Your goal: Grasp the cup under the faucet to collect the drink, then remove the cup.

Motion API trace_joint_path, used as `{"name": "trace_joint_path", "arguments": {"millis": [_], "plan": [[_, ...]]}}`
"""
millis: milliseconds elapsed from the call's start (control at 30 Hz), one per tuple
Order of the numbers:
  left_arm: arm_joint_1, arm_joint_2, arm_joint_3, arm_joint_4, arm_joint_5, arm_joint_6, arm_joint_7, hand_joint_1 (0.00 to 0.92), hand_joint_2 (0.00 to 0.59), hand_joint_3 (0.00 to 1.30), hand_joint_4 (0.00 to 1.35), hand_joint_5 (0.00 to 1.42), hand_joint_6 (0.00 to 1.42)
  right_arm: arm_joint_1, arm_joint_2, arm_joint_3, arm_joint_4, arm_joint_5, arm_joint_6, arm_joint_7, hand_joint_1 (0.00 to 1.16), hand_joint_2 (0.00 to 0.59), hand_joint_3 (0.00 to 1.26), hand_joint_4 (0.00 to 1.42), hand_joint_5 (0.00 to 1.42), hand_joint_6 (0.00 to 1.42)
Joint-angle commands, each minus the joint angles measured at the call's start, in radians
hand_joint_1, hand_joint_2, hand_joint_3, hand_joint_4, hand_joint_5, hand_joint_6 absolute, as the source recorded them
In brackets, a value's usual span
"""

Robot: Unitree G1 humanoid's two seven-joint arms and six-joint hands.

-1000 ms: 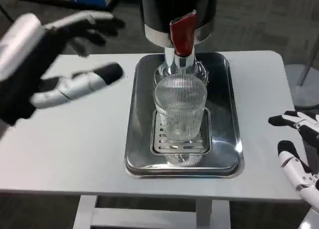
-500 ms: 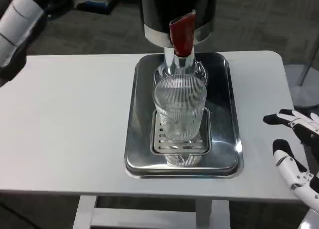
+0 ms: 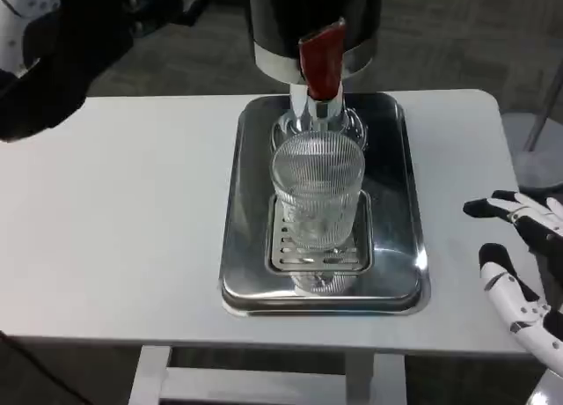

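Ribbed clear glass cup [image 3: 318, 190] upright on slotted drip grate [image 3: 318, 244] of polished steel tray [image 3: 251, 273], directly below chrome faucet spout [image 3: 315, 114] with red tap lever [image 3: 322, 57]. Dark dispenser body [image 3: 313, 13] above. Tray sits mid white surface [image 3: 123, 211]. No liquid discernible in cup; no stream visible at spout.

Change over last second: left hand [image 3: 53, 48] gone from an already high, spread pose over left part of surface to upper left corner, raised and well apart from cup. Now mostly a dark blurred shape; finger posture cannot be told. Cup, tray and lever unmoved across all three pictures.

Right hand [image 3: 519, 264] at right edge of surface, fingers apart, holding nothing; crept slightly inward toward tray, otherwise near same spot. Well apart from cup.

Reading: grasp not yet made, collection not yet begun. Left hand's climb toward dispenser height suggests approach to lever rather than to cup, but uncertain. Right hand the nearer candidate for the cup. Risk noted: ribbed glass probably slippery, and spout close over rim, so sideways approach needed.
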Motion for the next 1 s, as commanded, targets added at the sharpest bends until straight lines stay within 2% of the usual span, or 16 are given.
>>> {"name": "trace_joint_path", "arguments": {"millis": [33, 433, 767, 1000], "plan": [[-0.051, -0.001, -0.017, 0.051, -0.001, 0.057, -0.029, 0.000, 0.161, 0.03, 0.00, 0.02, 0.10, 0.005, 0.006, 0.004, -0.015, -0.003, -0.004, -0.006, 0.17, 0.550, 0.25, 0.11, 0.03, 0.23], [-0.103, -0.018, -0.095, 0.135, 0.073, 0.076, -0.115, 0.000, 0.160, 0.05, 0.00, 0.04, 0.13, 0.026, 0.006, -0.018, -0.023, 0.015, -0.013, -0.011, 0.17, 0.538, 0.25, 0.11, 0.03, 0.22], [-0.126, -0.039, -0.136, 0.161, 0.164, 0.045, -0.147, 0.000, 0.161, 0.05, 0.00, 0.05, 0.13, 0.036, 0.005, -0.034, -0.021, 0.033, -0.018, -0.014, 0.17, 0.538, 0.25, 0.11, 0.03, 0.22], [-0.147, -0.061, -0.163, 0.193, 0.233, -0.011, -0.158, 0.000, 0.161, 0.06, 0.00, 0.05, 0.13, 0.034, 0.004, -0.039, -0.021, 0.036, -0.016, -0.011, 0.16, 0.538, 0.25, 0.11, 0.03, 0.21]]}}
